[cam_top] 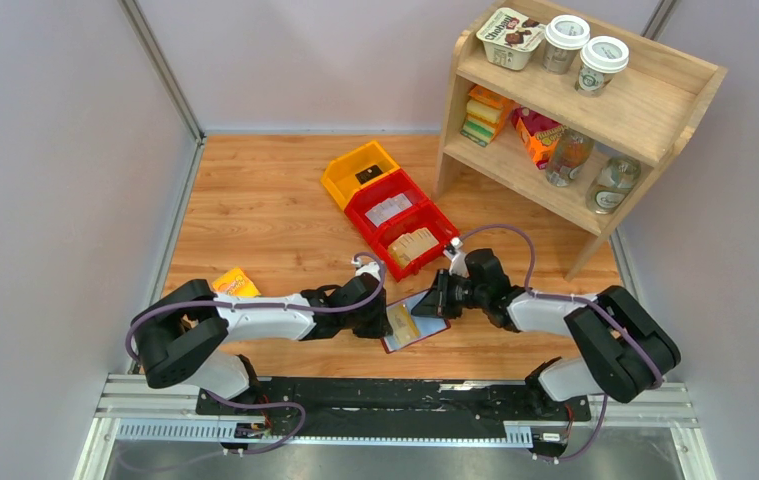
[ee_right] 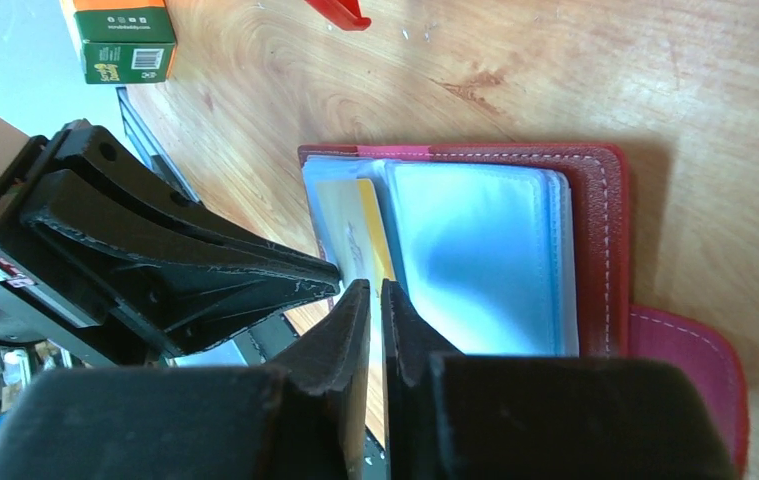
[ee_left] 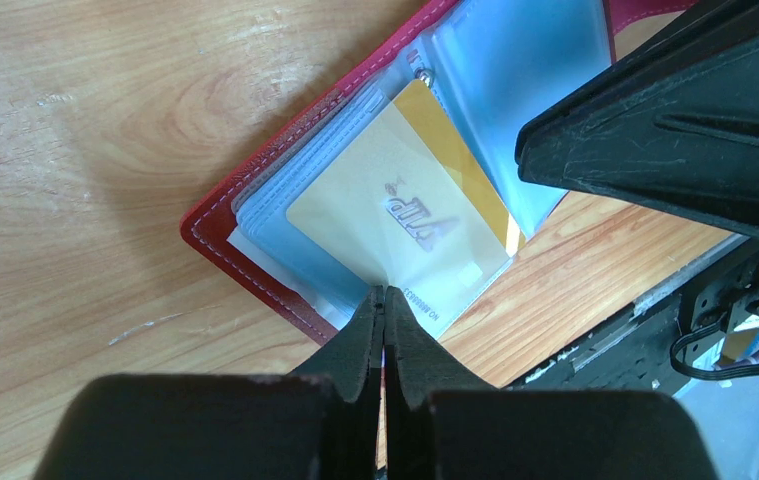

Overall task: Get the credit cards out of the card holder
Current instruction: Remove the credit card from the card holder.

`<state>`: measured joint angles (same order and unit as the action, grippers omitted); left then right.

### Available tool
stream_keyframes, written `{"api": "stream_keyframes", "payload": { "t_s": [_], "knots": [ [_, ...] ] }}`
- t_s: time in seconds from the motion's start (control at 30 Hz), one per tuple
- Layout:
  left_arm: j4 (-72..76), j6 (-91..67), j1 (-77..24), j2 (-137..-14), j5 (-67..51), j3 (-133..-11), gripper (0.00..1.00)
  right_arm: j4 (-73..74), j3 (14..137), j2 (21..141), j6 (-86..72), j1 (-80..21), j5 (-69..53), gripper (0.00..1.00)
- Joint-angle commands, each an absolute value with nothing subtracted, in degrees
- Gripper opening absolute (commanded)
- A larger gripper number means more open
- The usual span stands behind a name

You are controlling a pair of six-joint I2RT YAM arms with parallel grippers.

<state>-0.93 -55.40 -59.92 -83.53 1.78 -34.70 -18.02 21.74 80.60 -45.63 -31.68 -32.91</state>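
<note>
The card holder [ee_right: 600, 250], lying at the tips of both pincers, is maroon leather with a fine grain and pale stitching along its rim. Its inner sleeves [ee_left: 515, 80] are thin clear plastic, bluish and glossy, and they catch glare. In the sleeve at the left gripper's [ee_left: 383, 292] tips, a credit card [ee_left: 395, 200] looks like smooth yellowish plastic with a gold band. The left gripper and the right gripper [ee_right: 375, 290] have matt black plastic fingers [ee_left: 355, 340], scratched pale along the edges. Under them the table [ee_left: 75, 120] is smooth wood grain with a low sheen. Far beyond the right tips, to their left, stands a printed cardboard box [ee_right: 120, 40].
</note>
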Motion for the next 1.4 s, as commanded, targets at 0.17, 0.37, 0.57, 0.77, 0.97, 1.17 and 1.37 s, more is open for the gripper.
{"api": "stream_keyframes", "payload": {
  "t_s": [0.17,0.37,0.57,0.77,0.97,1.17,1.37],
  "knots": [
    [-7.0,-54.0,-60.1,-85.6,4.1,-34.0,0.00,-18.7,26.0,84.5,-41.4,-32.0,-36.3,0.29],
    [-7.0,-53.8,-60.1,-85.9,4.0,-34.1,0.00,-19.5,27.6,88.9,-41.6,-32.9,-37.6,0.33],
    [-6.9,-53.4,-60.1,-86.0,3.9,-34.2,0.00,-18.5,28.1,91.4,-42.0,-32.9,-37.8,0.36],
    [-6.5,-53.3,-59.9,-86.1,3.4,-33.9,0.00,-22.0,27.0,92.3,-43.4,-33.0,-40.8,0.19],
    [-7.2,-52.3,-59.6,-86.0,2.6,-34.1,0.00,-24.7,25.0,89.7,-44.1,-32.3,-41.7,0.00],
    [-9.4,-50.5,-59.1,-85.3,2.1,-34.6,0.00,-23.0,21.1,83.8,-47.3,-31.0,-37.8,0.00],
    [-11.1,-48.8,-58.9,-85.9,2.0,-35.9,0.00,-17.0,17.2,74.5,-50.0,-31.1,-29.9,0.00]
  ]
}}
